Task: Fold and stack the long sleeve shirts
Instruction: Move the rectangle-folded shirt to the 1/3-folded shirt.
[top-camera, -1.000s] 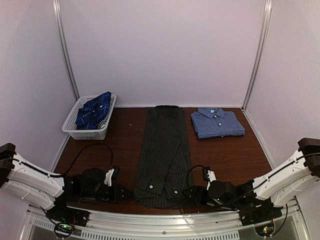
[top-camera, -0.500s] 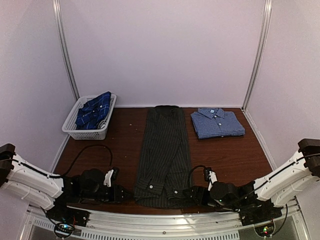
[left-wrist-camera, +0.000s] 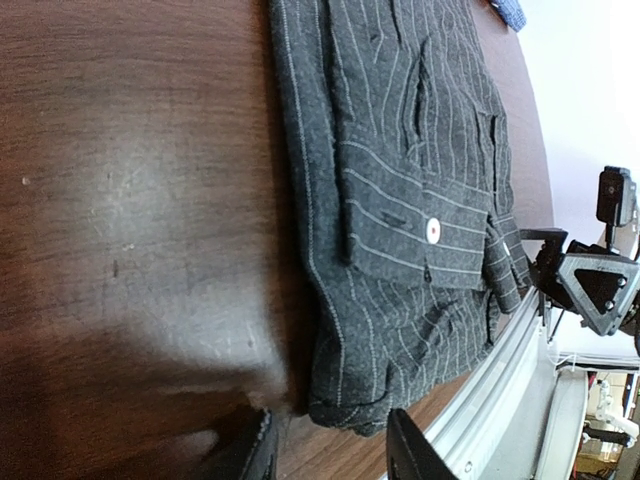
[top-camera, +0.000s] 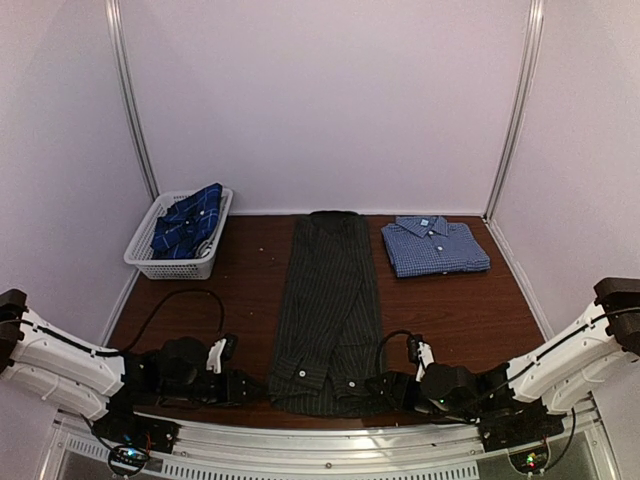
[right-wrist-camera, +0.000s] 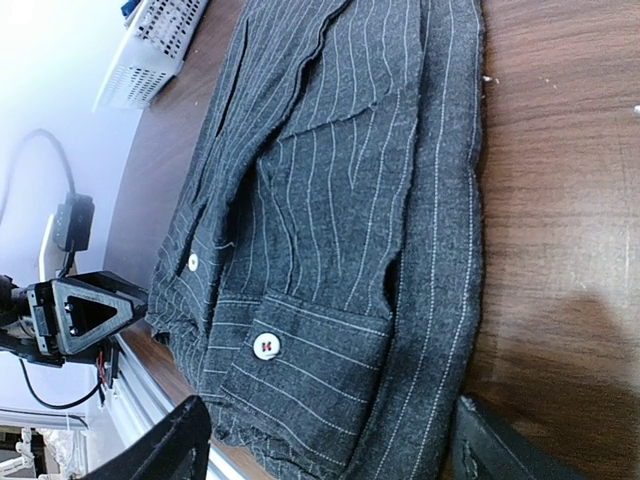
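A charcoal pinstriped long sleeve shirt (top-camera: 328, 310) lies folded into a long strip down the table's middle, collar at the far end. In the left wrist view its near left corner (left-wrist-camera: 350, 400) sits between the fingers of my left gripper (left-wrist-camera: 330, 450), which is open and low on the table. In the right wrist view my right gripper (right-wrist-camera: 330, 455) is open wide astride the buttoned cuff and hem (right-wrist-camera: 300, 370). A blue check shirt (top-camera: 435, 245) lies folded at the back right. A navy plaid shirt (top-camera: 188, 222) is bunched in the basket (top-camera: 178, 264).
The white mesh basket stands at the back left against the wall. A metal rail (left-wrist-camera: 510, 380) runs along the table's near edge just in front of the shirt's hem. White booth walls close in three sides. Bare brown tabletop (top-camera: 450, 310) flanks the pinstriped shirt.
Both arms have settled very slightly toward the near edge. The shirts lie as before.
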{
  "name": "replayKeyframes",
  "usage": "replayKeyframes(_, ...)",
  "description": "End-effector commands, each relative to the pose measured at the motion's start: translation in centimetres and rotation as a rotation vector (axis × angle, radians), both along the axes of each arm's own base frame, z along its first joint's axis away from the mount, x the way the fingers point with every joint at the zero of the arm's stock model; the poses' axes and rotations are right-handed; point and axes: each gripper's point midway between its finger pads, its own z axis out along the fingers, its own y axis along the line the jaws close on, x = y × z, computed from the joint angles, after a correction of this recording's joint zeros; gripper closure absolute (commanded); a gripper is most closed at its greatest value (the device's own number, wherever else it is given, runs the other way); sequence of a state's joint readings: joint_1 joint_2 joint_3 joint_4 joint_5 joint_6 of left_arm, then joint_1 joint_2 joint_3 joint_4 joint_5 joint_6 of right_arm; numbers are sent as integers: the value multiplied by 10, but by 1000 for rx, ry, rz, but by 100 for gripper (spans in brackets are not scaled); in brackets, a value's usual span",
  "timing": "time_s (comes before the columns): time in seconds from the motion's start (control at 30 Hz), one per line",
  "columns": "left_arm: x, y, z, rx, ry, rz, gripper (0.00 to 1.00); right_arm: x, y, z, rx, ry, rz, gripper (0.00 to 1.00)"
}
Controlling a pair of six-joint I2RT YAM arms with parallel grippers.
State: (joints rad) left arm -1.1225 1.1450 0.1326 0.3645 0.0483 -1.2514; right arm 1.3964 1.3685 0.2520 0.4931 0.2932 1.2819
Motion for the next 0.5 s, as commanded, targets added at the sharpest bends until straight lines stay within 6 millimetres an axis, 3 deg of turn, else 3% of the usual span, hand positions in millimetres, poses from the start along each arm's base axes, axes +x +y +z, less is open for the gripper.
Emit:
replayKeyframes(0.0,2,-4,6,-2,-18,-7,61,-5,-2,-11,-31,15,15,17)
replayKeyframes(0.47,1,-5,2,9,-1,-3,61,-5,6,-13,-25,10,34,13)
